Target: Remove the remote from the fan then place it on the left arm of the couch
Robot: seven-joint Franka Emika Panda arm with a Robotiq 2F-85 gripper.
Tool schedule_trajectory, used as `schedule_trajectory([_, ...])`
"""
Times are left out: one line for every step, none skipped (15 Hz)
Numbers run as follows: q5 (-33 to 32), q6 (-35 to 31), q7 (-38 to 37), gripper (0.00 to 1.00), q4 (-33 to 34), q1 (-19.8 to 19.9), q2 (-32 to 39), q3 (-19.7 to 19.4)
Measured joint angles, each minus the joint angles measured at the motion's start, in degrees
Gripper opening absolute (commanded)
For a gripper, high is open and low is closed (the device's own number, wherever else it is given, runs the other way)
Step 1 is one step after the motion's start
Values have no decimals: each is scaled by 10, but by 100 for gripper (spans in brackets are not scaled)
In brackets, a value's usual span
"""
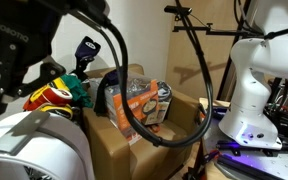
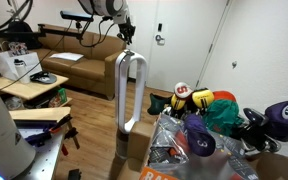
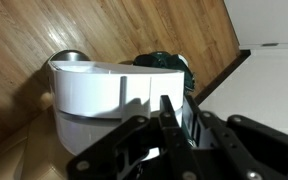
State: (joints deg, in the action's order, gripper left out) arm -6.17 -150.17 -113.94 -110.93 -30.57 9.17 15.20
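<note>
Wooden desk [image 2: 29, 88]: far left in an exterior view, cluttered, well apart from the work, no part in the task
Couch [image 2: 89, 70]: tan-brown, against the back wall, left of the fan and apart from it; goal surface one of its squared arms, flat enough to carry a slim remote; left arm not identifiable from this angle
Gripper [image 2: 127, 38]: hanging at a tilt from the arm onto the fan's crest, approach from above, likely for lack of any side access to the ring's top; fingers [image 3: 165, 110] part open in the wrist view, right at the white rim
Fan [image 2: 131, 95]: tall white loop, upright on the wooden floor [image 3: 104, 30], mid-room; in the wrist view its housing [image 3: 104, 95] across the centre, directly under the fingertips
Remote: slim and grey, seen in an exterior view; lying on the fan's top, at the fingertips
Dark rounded shape [image 3: 164, 60]: just beyond the rim, too unclear to name
Step in hand: grasp at the fan's top, not yet made; lift not yet begun
Next move: grasp, straight lift off the crest, then a carry leftward to the couch
Risk: thin remote slipping from a narrow pinch; fan tipping if tugged sideways
Heap of caps and toys [image 2: 219, 115]: right foreground, out of the likely path
</note>
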Motion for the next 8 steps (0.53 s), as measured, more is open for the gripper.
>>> schedule_trajectory([3,0,2,42,-2,3,-4,4])
schedule_trajectory([11,0,10,48,-3,6,-8,9])
schedule_trajectory([17,0,17,54,-4,7,-12,13])
schedule_trajectory([18,2,20,34,-5,8,-15,16])
schedule_trajectory([18,2,21,42,-5,8,-15,18])
schedule_trajectory([18,2,21,48,-5,8,-15,18])
schedule_trajectory([18,2,21,79,-5,9,-14,18])
schedule_trajectory([18,2,21,79,-5,9,-14,18])
